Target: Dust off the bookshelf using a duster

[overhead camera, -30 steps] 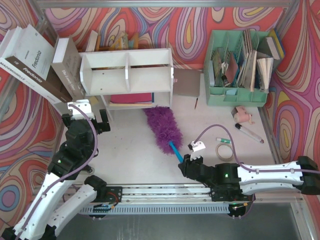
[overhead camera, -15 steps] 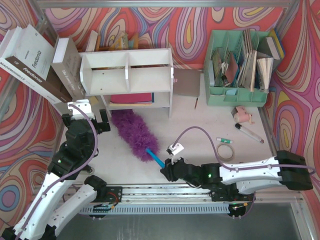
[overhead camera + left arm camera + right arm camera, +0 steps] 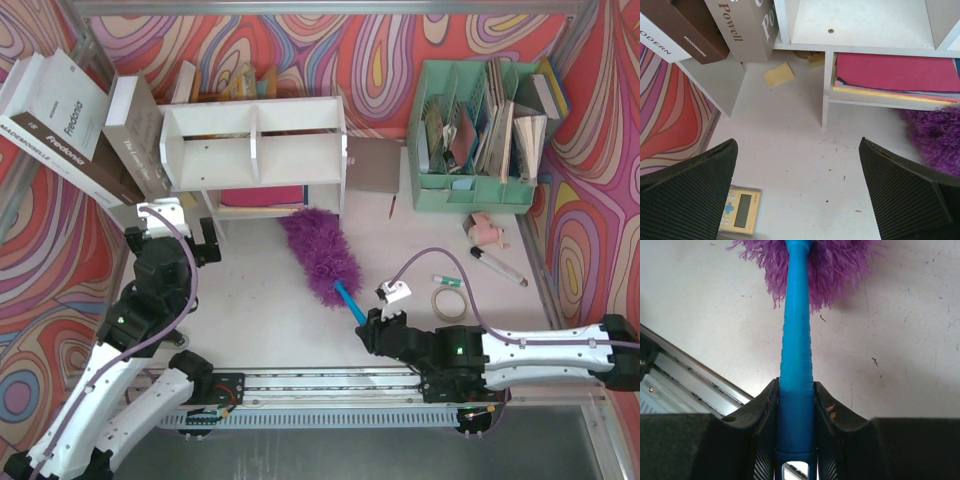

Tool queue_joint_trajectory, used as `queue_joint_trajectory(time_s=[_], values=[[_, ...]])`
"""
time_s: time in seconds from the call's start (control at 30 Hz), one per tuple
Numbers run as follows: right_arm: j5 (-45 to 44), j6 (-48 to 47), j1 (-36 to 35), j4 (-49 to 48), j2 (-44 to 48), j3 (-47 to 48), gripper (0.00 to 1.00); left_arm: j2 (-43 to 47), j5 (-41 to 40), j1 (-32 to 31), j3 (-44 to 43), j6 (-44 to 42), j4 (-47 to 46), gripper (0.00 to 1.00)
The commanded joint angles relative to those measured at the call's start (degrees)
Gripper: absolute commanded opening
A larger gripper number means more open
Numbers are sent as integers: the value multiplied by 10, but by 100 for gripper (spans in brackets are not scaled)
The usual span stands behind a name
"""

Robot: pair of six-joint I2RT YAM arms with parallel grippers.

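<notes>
left of the white wooden bookshelf (image 3: 255, 150): white "fredonia" book (image 3: 65, 105), grey "powell" book (image 3: 742, 25). right gripper (image 3: 796, 405) clamped on fluffy purple duster (image 3: 322, 258) by its blue handle (image 3: 796, 355), left gripper (image 3: 799, 165) fingers apart.

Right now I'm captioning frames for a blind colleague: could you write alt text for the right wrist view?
The right gripper clamps the blue handle of the duster, which runs straight up the frame to its fluffy purple head at the top edge. Beneath lies a scuffed white table, with a metal rail at lower left.
</notes>
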State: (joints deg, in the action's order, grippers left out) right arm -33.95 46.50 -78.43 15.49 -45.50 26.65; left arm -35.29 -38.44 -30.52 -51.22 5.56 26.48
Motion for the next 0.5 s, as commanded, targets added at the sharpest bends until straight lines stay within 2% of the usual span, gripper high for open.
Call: queue_joint_trajectory(time_s=[0.0,0.13,0.23,0.33,0.47], values=[[-8,-23,-2,-59,-36,1,0,-1,-14,4,-2,5,3,99],[63,-86,-3,-188,-103,20,0,-2,-17,4,-3,5,5,98],[120,-116,-2,-248,-166,47,0,-1,-18,4,-3,7,6,98],[156,-137,-3,-269,-204,72,0,1,-21,3,-2,7,5,99],[123,-123,-3,-264,-167,43,0,4,-20,4,-2,7,6,98]])
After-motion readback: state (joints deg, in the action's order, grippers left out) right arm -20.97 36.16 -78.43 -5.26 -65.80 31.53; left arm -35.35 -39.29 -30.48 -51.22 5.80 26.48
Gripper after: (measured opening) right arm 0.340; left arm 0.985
